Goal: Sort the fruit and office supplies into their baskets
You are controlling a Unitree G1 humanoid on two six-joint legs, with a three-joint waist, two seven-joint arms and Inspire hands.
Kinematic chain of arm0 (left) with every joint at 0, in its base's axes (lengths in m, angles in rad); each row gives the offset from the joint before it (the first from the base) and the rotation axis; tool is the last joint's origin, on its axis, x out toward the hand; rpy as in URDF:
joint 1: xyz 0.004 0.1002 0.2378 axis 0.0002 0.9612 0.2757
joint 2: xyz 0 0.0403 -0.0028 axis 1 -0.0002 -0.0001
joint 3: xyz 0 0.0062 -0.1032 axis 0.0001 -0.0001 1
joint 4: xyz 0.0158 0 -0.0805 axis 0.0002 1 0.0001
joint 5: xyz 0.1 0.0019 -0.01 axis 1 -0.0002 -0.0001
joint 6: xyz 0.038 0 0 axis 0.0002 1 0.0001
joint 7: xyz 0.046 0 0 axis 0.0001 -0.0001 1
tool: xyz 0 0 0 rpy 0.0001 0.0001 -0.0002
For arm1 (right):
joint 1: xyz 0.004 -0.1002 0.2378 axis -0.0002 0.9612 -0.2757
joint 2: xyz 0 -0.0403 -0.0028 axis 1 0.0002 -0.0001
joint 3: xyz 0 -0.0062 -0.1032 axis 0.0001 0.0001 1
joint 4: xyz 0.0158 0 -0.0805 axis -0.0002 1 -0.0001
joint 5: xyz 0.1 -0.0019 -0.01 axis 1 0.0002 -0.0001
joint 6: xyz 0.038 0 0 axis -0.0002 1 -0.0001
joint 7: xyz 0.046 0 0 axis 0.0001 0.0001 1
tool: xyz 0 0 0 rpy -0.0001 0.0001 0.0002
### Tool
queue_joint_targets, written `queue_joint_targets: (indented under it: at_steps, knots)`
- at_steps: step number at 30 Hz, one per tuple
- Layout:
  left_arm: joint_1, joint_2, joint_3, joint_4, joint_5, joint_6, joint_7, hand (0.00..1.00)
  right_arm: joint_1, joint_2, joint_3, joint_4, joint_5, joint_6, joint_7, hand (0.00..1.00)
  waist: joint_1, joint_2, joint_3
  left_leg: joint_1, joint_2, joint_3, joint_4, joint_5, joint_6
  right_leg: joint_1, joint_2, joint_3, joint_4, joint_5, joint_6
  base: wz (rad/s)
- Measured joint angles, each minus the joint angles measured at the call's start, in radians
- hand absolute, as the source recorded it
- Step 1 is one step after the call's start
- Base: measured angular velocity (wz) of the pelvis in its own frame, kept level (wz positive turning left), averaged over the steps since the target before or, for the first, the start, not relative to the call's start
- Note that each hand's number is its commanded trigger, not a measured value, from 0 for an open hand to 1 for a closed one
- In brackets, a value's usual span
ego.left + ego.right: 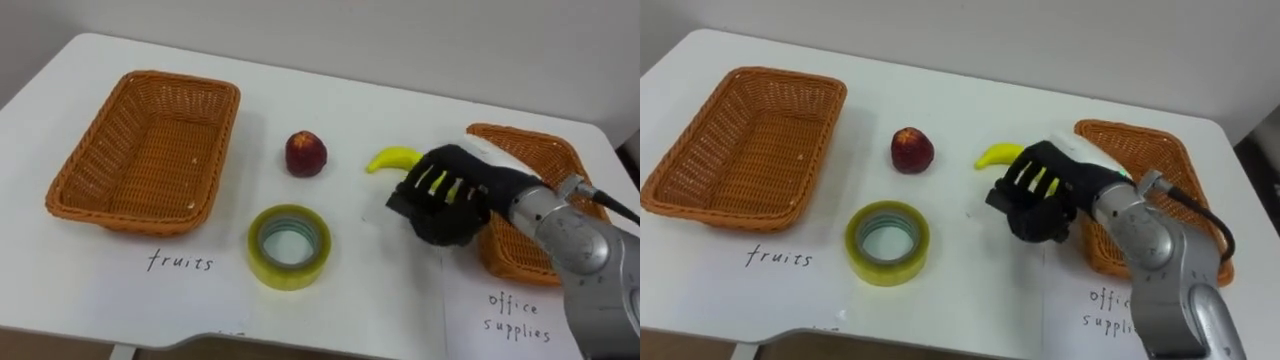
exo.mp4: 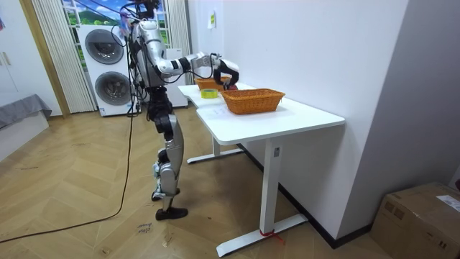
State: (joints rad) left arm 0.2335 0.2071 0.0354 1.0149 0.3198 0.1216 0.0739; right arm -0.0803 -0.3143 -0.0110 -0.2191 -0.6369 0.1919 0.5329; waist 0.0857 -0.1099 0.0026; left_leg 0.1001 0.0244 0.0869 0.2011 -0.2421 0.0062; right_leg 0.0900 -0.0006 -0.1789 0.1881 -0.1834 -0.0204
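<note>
A yellow banana (image 1: pixel 392 158) lies on the white table (image 1: pixel 350 300) right of centre. My right hand (image 1: pixel 450 200) hides its right half from view with fingers curled above the table, and yellow shows between them. To the left of the banana rests a red apple (image 1: pixel 305 154). A roll of yellow-green tape (image 1: pixel 289 246) lies flat in front of the apple. On the left stands the empty wicker basket (image 1: pixel 60 190) labelled fruits. The office supplies basket (image 1: pixel 520 135) is at the right, partly behind my right arm.
Handwritten labels lie near the table's front edge: "fruits" (image 1: pixel 180 262) and "office supplies" (image 1: pixel 515 315). In the room view I stand at the table's long side, with a wall behind the table and stacked washing machines (image 2: pixel 108 61) behind me.
</note>
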Motion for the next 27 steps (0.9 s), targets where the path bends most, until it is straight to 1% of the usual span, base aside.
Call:
queue_joint_targets:
  at_steps: [1, 2, 4, 8, 10, 14, 15, 17, 19, 20, 22, 23, 25, 27]
  knots:
    - [0.005, -0.001, 0.000, 0.000, 0.000, 0.000, -0.003, 0.00, 0.000, 0.000, -0.013, -0.001, 0.017, -0.013, -0.024, 1.00, -0.002, 0.004, -0.0014, 0.001, 0.000, 0.000, 0.000, 0.000, 0.000, 0.002, 0.000, 0.000, 0.000, 0.000, 0.000, 0.00]
    - [0.007, -0.001, 0.000, 0.000, 0.000, 0.000, -0.005, 0.00, 0.000, 0.000, -0.015, -0.001, 0.023, -0.017, -0.038, 1.00, -0.002, 0.005, -0.0014, 0.002, 0.000, -0.001, 0.001, 0.000, 0.000, 0.003, 0.000, 0.000, 0.000, 0.000, 0.000, 0.00]
    - [0.015, -0.003, 0.000, 0.000, 0.000, 0.000, -0.013, 0.00, 0.000, 0.000, -0.016, -0.001, 0.045, -0.023, -0.077, 1.00, -0.003, 0.011, 0.0024, 0.011, 0.000, -0.001, 0.001, 0.000, 0.000, 0.011, 0.000, 0.000, 0.000, 0.000, 0.000, 0.00]
    - [0.025, -0.010, 0.000, 0.000, 0.003, -0.001, -0.019, 0.00, 0.000, -0.001, -0.024, -0.005, 0.051, -0.033, -0.109, 1.00, -0.006, 0.011, 0.0029, 0.013, 0.000, -0.005, -0.002, 0.000, 0.000, 0.013, 0.000, 0.000, 0.000, 0.000, 0.000, 0.00]
    - [0.026, -0.017, 0.000, 0.000, 0.003, 0.000, -0.024, 0.00, 0.000, -0.001, -0.047, -0.014, 0.073, -0.037, -0.134, 1.00, -0.007, 0.011, 0.0029, 0.012, -0.001, -0.005, -0.004, -0.001, 0.000, 0.013, 0.000, 0.000, -0.001, 0.000, 0.000, 0.00]
    - [0.035, -0.019, 0.000, 0.000, 0.003, 0.000, -0.030, 0.00, -0.002, -0.005, -0.081, -0.043, 0.093, -0.049, -0.189, 1.00, -0.019, 0.010, 0.0021, 0.007, -0.001, -0.002, -0.002, -0.001, 0.000, 0.006, 0.000, 0.001, -0.001, -0.001, 0.000, 0.00]
    - [0.036, -0.019, 0.001, 0.000, 0.003, 0.000, -0.037, 0.00, -0.009, -0.006, -0.095, -0.043, 0.105, -0.057, -0.205, 1.00, -0.027, 0.004, -0.0015, 0.002, -0.001, -0.002, -0.001, 0.000, 0.000, 0.002, 0.000, 0.001, -0.001, -0.001, 0.000, 0.00]
    - [0.036, -0.019, 0.002, 0.000, 0.003, 0.000, -0.044, 0.00, -0.016, -0.006, -0.118, -0.043, 0.117, -0.070, -0.236, 1.00, -0.032, 0.003, -0.0005, -0.001, 0.000, 0.000, 0.000, 0.000, 0.000, -0.002, 0.001, 0.004, 0.001, -0.001, 0.000, 0.00]
    - [0.038, -0.019, 0.002, 0.000, 0.003, -0.005, -0.046, 0.00, -0.017, -0.007, -0.138, -0.042, 0.119, -0.072, -0.284, 1.00, -0.039, 0.001, -0.0007, 0.000, 0.000, 0.000, 0.000, 0.000, 0.000, -0.002, 0.002, 0.007, 0.001, -0.001, 0.000, 0.00]
    - [0.037, -0.019, 0.002, 0.000, 0.003, -0.008, -0.046, 0.00, -0.018, -0.007, -0.139, -0.042, 0.119, -0.073, -0.296, 1.00, -0.043, 0.000, -0.0002, 0.000, 0.000, 0.001, 0.001, 0.000, 0.000, -0.003, 0.002, 0.008, 0.001, -0.001, 0.000, 0.00]
    - [0.037, -0.019, 0.002, -0.004, 0.003, -0.014, -0.046, 0.00, -0.018, -0.007, -0.139, -0.041, 0.133, -0.080, -0.330, 1.00, -0.057, -0.006, 0.0048, 0.000, 0.000, 0.003, 0.000, 0.000, 0.000, -0.005, 0.002, 0.010, 0.000, -0.001, 0.000, -0.04]
    - [0.037, -0.019, 0.002, -0.005, 0.003, -0.014, -0.046, 0.00, -0.018, -0.007, -0.139, -0.041, 0.134, -0.082, -0.336, 1.00, -0.058, -0.007, 0.0051, -0.001, 0.000, 0.002, 0.001, 0.000, 0.000, -0.005, 0.002, 0.010, 0.000, -0.001, 0.000, -0.04]
    - [0.039, -0.018, 0.011, -0.007, 0.004, -0.014, -0.046, 0.00, -0.017, -0.007, -0.142, -0.040, 0.141, -0.083, -0.353, 1.00, -0.070, -0.016, 0.0093, 0.000, 0.000, 0.000, 0.001, 0.000, 0.000, -0.004, 0.002, 0.011, -0.002, -0.001, 0.000, 0.00]
    - [0.050, -0.018, 0.033, -0.015, 0.010, -0.014, -0.046, 0.00, -0.017, -0.007, -0.147, -0.030, 0.159, -0.087, -0.360, 1.00, -0.079, -0.020, 0.0084, 0.000, 0.000, 0.000, 0.002, 0.000, 0.000, -0.004, 0.002, 0.009, -0.002, 0.000, 0.000, 0.00]
